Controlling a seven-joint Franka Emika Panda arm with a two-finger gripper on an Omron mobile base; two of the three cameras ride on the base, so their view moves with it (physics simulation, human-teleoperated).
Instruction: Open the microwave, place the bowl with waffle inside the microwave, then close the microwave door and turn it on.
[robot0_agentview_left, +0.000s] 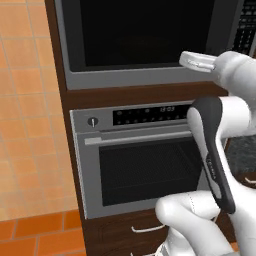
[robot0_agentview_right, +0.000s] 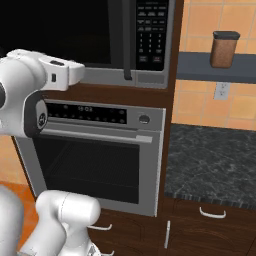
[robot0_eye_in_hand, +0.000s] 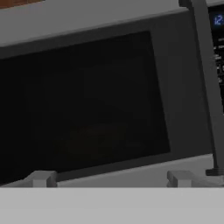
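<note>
We are facing a tall brown cabinet column with the microwave (robot0_agentview_right: 100, 35) sitting high in it and the silver oven (robot0_agentview_right: 95, 155) sitting directly below. The microwave door (robot0_agentview_left: 145, 32) is lying shut, flush in its silver-grey frame, and its dark handle (robot0_agentview_right: 127, 40) is running upright along the door's right edge, just left of the black keypad (robot0_agentview_right: 152, 32). In the hand view we are looking at the door's black glass from close up, with the handle (robot0_eye_in_hand: 208, 87) crossing the right side of that view and the keypad (robot0_eye_in_hand: 218, 43) showing beyond it. Our gripper (robot0_eye_in_hand: 109, 178) is pointing at the door with its two fingertips (robot0_eye_in_hand: 40, 178) standing wide apart and holding nothing; no contact with the glass is showing. In the base views our white arm is reaching up in front of the oven toward the door's lower edge. To the right of the column a dark counter (robot0_agentview_right: 215, 160) is lying at oven height, and a brown jar (robot0_agentview_right: 224, 49) with a dark lid is standing on a grey shelf (robot0_agentview_right: 200, 67) against the orange tile wall.
</note>
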